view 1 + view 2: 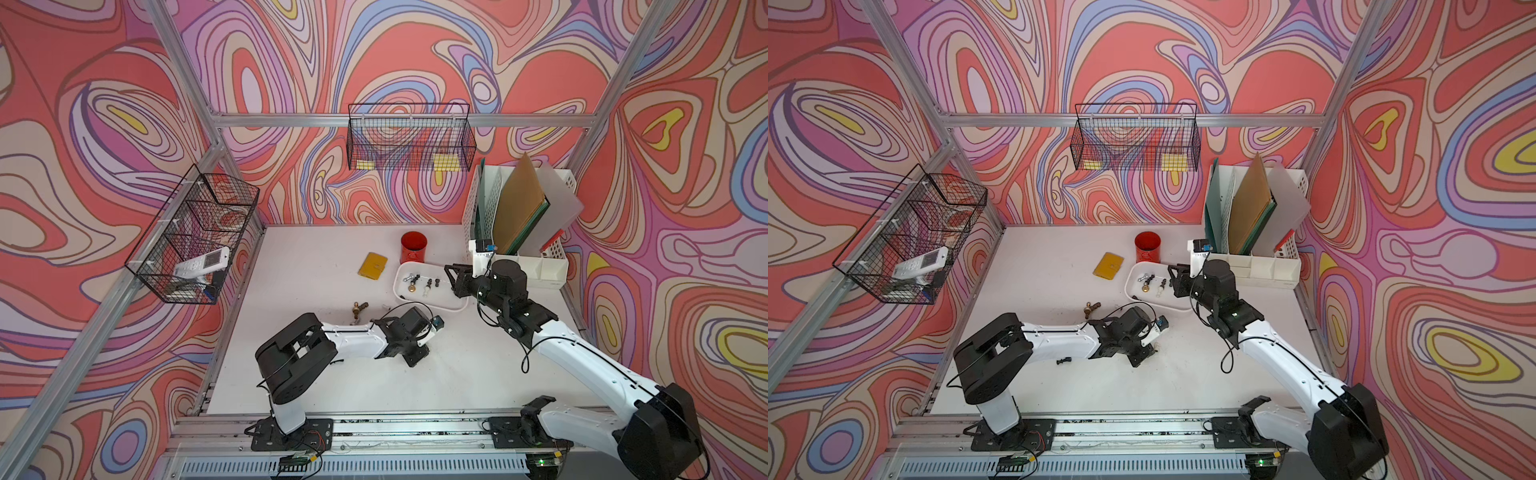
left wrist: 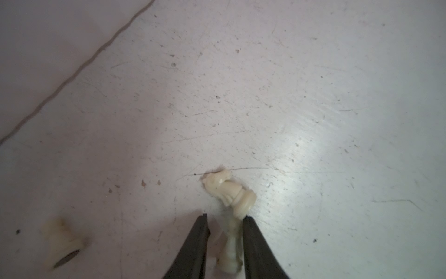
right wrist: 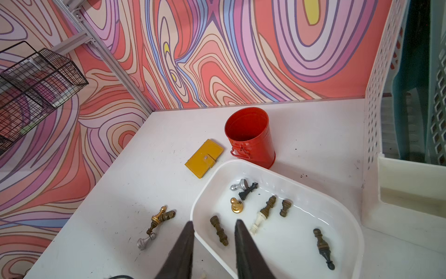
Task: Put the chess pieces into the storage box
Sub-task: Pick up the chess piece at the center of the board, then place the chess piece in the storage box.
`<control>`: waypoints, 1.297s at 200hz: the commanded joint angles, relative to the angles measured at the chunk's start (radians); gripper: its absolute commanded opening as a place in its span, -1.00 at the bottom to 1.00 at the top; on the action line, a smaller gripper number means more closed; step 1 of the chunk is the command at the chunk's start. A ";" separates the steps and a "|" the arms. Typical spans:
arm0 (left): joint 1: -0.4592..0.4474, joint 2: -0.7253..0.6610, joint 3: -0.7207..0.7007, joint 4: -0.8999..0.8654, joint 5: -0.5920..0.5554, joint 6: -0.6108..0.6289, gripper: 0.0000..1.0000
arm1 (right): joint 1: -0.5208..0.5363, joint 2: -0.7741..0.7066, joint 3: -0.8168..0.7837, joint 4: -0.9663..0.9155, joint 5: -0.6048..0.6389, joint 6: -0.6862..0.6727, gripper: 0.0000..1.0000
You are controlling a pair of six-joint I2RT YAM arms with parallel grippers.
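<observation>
The left hand (image 2: 225, 216) is straddling a cream chess piece (image 2: 229, 244) on the worktop (image 2: 289, 96), on the robot's side of the storage box (image 3: 284, 246). The piece is running lengthwise along the fingers, its base nearest the wrist. The fingers are standing partly apart, and it cannot be told whether they are pinching it. A cream knight (image 2: 228, 190) is lying just beyond one fingertip, crowding the lift. The right hand (image 3: 214, 221) is hovering spread and empty over the box's near rim. The worktop is looking hard, scuffed and probably slippery.
</observation>
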 commanded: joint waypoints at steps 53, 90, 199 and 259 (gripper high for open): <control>-0.004 -0.026 -0.017 -0.184 -0.070 0.007 -0.44 | -0.001 0.006 -0.027 -0.001 0.015 0.004 -0.38; -0.007 -0.005 -0.001 -0.175 -0.055 0.007 -0.54 | -0.002 -0.001 -0.027 -0.010 0.027 0.001 -0.38; -0.007 -0.180 0.031 -0.184 -0.085 -0.031 -0.62 | -0.001 -0.024 -0.020 -0.032 0.039 0.003 -0.38; -0.001 -0.071 0.324 -0.216 -0.178 -0.076 -0.60 | -0.001 -0.076 -0.007 -0.047 0.070 -0.001 -0.38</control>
